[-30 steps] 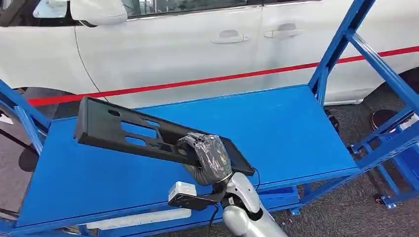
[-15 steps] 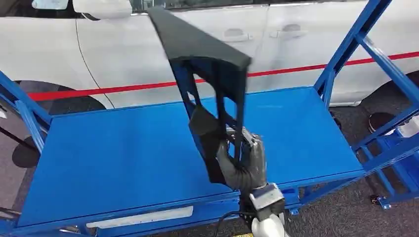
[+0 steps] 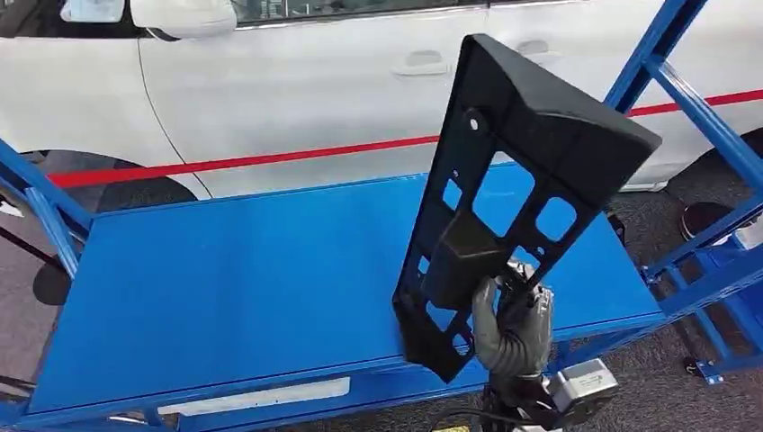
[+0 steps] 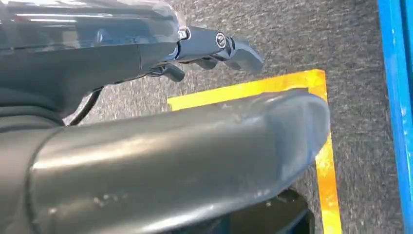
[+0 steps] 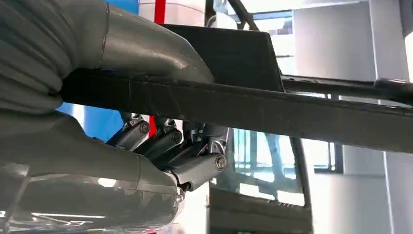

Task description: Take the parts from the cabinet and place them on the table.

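Now the right hand (image 3: 513,326) grips the upright black panel (image 3: 517,171).

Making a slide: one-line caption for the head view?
Right hand holds a black plastic panel upright over the blue shelf, white car behind.

head view high over blue table (image 3: 225,270), wrist views close
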Controlling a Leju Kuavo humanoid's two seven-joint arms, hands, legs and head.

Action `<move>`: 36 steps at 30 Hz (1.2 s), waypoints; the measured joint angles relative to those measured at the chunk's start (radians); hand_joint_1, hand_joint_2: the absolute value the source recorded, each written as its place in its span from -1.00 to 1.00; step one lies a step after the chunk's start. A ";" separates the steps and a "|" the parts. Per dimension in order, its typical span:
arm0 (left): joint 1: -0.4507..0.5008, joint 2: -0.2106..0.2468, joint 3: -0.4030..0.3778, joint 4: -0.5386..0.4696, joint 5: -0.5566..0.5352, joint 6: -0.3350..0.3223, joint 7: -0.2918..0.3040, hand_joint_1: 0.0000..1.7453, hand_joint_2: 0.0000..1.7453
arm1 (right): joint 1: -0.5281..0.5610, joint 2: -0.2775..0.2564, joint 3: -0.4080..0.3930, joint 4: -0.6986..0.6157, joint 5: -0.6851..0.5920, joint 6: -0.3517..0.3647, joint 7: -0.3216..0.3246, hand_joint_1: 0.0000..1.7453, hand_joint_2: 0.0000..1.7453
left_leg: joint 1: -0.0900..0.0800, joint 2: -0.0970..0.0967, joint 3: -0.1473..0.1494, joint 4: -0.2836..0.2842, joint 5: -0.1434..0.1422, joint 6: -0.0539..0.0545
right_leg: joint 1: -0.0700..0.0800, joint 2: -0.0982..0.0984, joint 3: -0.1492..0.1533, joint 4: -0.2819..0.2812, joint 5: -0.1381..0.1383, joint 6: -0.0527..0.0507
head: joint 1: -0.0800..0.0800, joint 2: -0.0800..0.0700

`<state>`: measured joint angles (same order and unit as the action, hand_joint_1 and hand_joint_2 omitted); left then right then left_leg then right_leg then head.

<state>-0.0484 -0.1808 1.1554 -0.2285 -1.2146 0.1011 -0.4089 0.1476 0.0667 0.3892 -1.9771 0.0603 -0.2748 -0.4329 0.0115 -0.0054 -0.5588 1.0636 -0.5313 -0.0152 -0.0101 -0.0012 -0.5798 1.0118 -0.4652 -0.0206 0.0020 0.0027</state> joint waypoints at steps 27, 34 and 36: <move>0.001 -0.001 0.031 -0.005 -0.011 -0.015 0.021 -1.00 -1.00 | 0.148 0.053 -0.053 0.013 0.046 0.116 -0.130 1.00 1.00 | -0.004 0.007 -0.048 -0.039 0.118 0.014 | -0.001 0.007 0.101 -0.008 -0.080 0.031 | 0.012 0.000; 0.002 0.002 0.045 -0.005 -0.012 -0.023 0.029 -1.00 -1.00 | 0.151 0.054 -0.053 0.040 0.043 0.130 -0.143 1.00 1.00 | 0.002 0.004 -0.133 0.245 -0.100 -0.009 | 0.002 -0.004 0.024 -0.012 -0.012 -0.013 | 0.005 0.000; 0.002 0.002 0.045 -0.005 -0.012 -0.023 0.030 -1.00 -1.00 | 0.152 0.054 -0.053 0.047 0.043 0.132 -0.143 1.00 1.00 | 0.002 0.004 -0.099 0.250 -0.058 -0.006 | 0.006 -0.006 -0.001 -0.005 0.002 -0.012 | 0.006 0.000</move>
<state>-0.0469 -0.1785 1.2005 -0.2331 -1.2268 0.0782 -0.3792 0.2997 0.1209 0.3357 -1.9299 0.1038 -0.1427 -0.5764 0.0131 -0.0018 -0.6576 1.3140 -0.5895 -0.0210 -0.0046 -0.0071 -0.5812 1.0067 -0.4627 -0.0324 0.0076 0.0027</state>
